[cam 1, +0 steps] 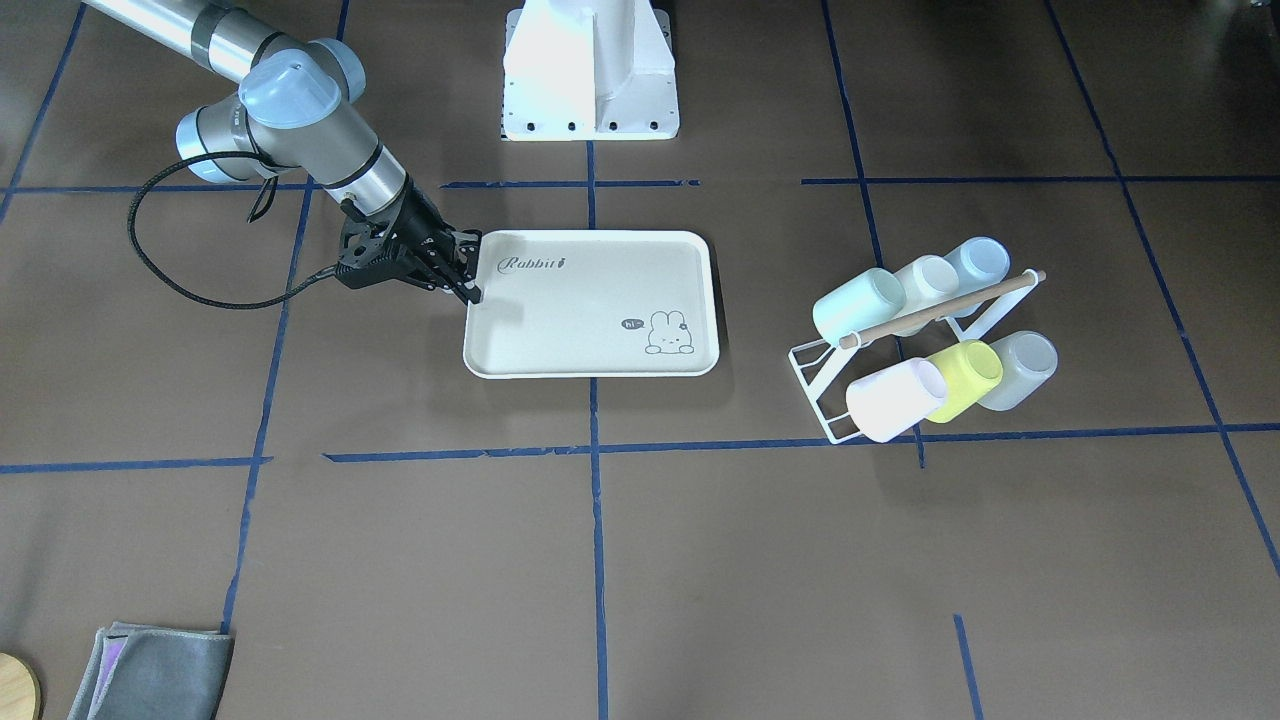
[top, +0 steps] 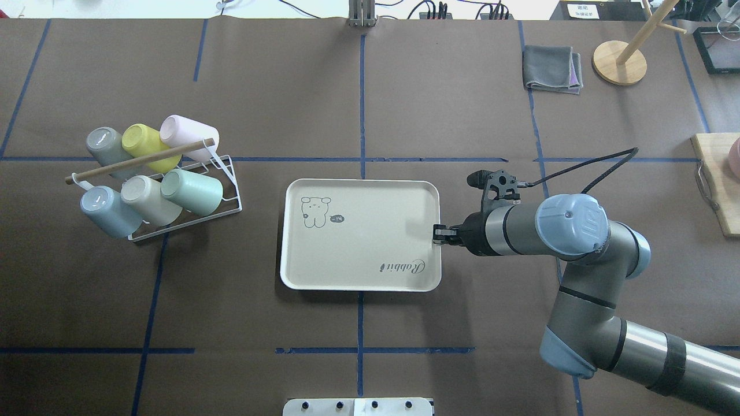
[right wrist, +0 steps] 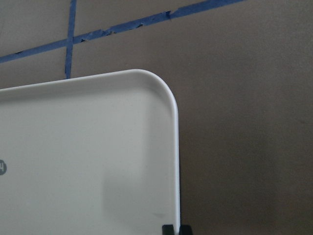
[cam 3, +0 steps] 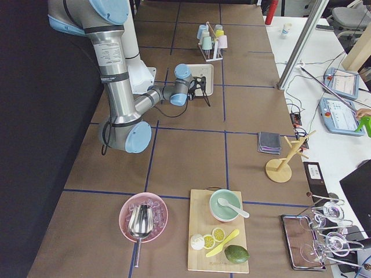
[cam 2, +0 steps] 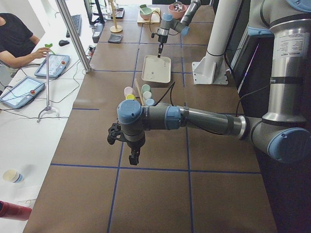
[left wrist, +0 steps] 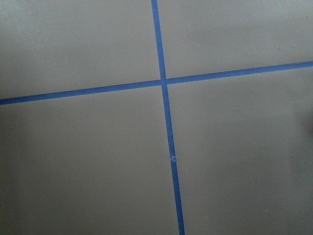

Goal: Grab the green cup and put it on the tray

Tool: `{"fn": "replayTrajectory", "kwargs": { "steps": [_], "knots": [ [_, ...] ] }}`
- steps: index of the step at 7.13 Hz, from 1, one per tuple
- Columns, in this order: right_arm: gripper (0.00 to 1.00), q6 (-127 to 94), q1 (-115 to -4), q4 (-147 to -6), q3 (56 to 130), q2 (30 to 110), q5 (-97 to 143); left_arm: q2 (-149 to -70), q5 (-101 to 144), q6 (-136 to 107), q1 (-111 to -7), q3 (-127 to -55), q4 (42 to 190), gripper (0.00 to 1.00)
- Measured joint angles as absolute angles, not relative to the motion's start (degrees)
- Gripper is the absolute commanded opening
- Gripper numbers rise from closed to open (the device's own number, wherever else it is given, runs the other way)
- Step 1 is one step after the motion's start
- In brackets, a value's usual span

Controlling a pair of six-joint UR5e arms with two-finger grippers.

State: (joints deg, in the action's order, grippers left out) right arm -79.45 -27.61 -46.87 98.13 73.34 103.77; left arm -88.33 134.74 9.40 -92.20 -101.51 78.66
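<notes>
Overhead exterior puts the green cup (top: 193, 192) at the left of the frame, on a white wire rack (top: 234, 199) well apart from the tray (top: 358, 266). The cup leans on the rack. Its long axis slants from upper left to lower right of the frame, and a pale closed end is turned toward the camera at the upper left; its mouth does not show. It is the right-hand cup of the lower row, just beside a cream cup (top: 144, 201), with a blue cup (top: 110, 211) further left. The upper row holds a grey cup (top: 107, 147), a yellow cup (top: 141, 141) and a pink cup (top: 185, 134), and a wooden rod (top: 139, 162) crosses between the rows. The tray lies flat mid-frame, showing its "Rabbit" lettering and bunny drawing.

The right pincer (top: 439, 234) sits at the tray's right-hand rim. The right wrist-mounted view shows its fingertips (right wrist: 168, 230), which are almost together with the rim running into the narrow gap, pinching it.

Only exterior left shows the left pincer (cam 2: 132, 158), hanging over the brown surface (cam 2: 160, 194); I cannot tell how far open it is. Left wrist-mounted shows just crossed blue tape (left wrist: 164, 81).
</notes>
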Motion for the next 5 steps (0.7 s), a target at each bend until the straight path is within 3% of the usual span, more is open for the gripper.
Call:
{"fn": "replayTrajectory", "kwargs": {
  "steps": [5],
  "knots": [
    [1.0,-79.44,-29.24,-51.83,102.8,73.27,105.32,-88.78,134.5,9.42,-92.12,-102.93,78.65,1.0]
  ]
}}
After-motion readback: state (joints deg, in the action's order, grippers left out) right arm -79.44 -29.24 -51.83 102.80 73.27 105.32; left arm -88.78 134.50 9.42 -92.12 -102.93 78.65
